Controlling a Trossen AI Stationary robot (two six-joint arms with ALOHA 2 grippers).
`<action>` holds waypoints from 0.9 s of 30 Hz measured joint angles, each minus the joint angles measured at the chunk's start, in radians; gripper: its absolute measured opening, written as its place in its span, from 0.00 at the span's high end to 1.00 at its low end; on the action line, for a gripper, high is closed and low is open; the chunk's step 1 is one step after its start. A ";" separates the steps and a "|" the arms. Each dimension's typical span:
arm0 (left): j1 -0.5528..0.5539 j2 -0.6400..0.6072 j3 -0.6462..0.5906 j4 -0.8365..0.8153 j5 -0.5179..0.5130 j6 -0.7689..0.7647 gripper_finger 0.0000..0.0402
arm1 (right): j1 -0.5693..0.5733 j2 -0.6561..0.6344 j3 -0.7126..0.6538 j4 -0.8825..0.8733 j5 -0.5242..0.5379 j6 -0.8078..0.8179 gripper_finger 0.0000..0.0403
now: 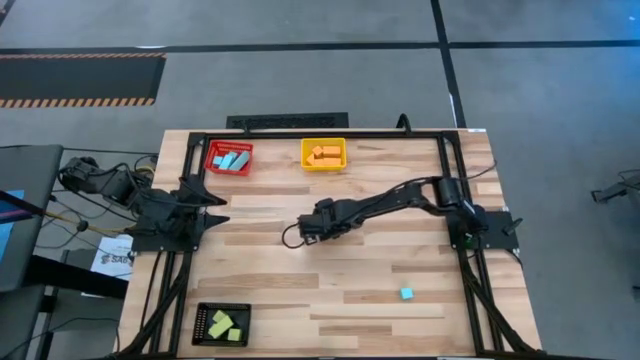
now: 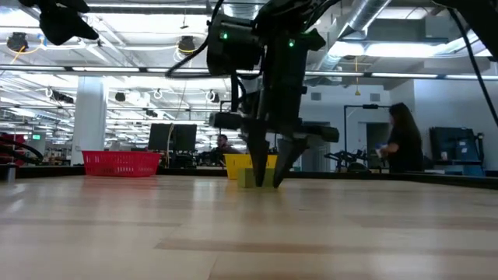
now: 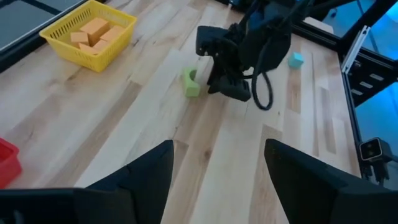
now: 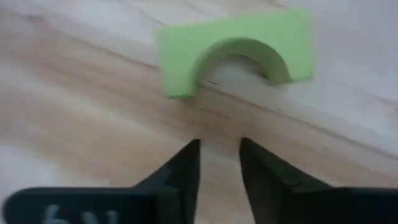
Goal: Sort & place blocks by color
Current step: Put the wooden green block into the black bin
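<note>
A light green arch-shaped block (image 4: 233,43) rests on the table near its middle; it also shows in the left wrist view (image 3: 191,83) and the low view (image 2: 247,179). My right gripper (image 4: 219,144) points down right beside it, its fingers only a narrow gap apart and empty; the block lies just beyond the fingertips. It is hidden in the high view (image 1: 308,234). A light blue cube (image 1: 406,293) lies on the table toward the near right. My left gripper (image 3: 217,162) waits open at the table's left edge (image 1: 212,216).
A red bin (image 1: 229,157) with light blue blocks and a yellow bin (image 1: 323,153) with orange blocks stand at the far edge. A black tray (image 1: 222,323) with green blocks sits at the near left. People show in the room behind the table (image 2: 401,140).
</note>
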 joint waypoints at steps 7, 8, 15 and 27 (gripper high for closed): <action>0.000 0.000 0.000 0.025 -0.001 0.012 0.40 | -0.011 -0.168 0.003 -0.049 -0.039 -0.336 0.76; 0.000 0.000 0.000 0.038 -0.004 0.014 0.40 | -0.015 -0.188 0.002 -0.062 -0.041 -0.412 0.75; 0.000 0.000 0.000 0.090 -0.047 0.003 0.40 | -0.067 -0.255 0.001 -0.048 -0.025 -1.140 0.55; 0.000 0.004 0.000 0.083 -0.213 -0.159 0.40 | -0.181 -0.149 0.001 -0.006 -0.197 -1.755 0.28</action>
